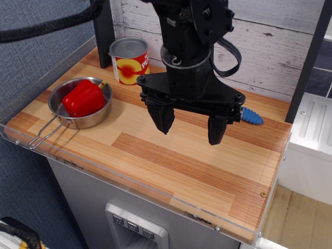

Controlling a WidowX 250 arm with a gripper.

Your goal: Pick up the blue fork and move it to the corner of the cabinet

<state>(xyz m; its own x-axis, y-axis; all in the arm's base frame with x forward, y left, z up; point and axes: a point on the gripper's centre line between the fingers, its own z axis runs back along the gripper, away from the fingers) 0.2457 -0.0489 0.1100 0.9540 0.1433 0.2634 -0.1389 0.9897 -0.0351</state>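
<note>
The blue fork (253, 117) lies on the cabinet's striped wood top (171, 161) at the back right; only the end of its ribbed blue handle shows, the rest is hidden behind the gripper body. My black gripper (191, 129) hangs over the middle of the top, just in front and left of the fork. Its two fingers are spread apart with nothing between them.
A steel pan (83, 104) holding a red bell pepper (83, 97) sits at the left, its wire handle pointing to the front left edge. A yellow-and-red can (129, 61) stands at the back left. A white ridged unit (311, 140) stands to the right. A white plank wall is behind.
</note>
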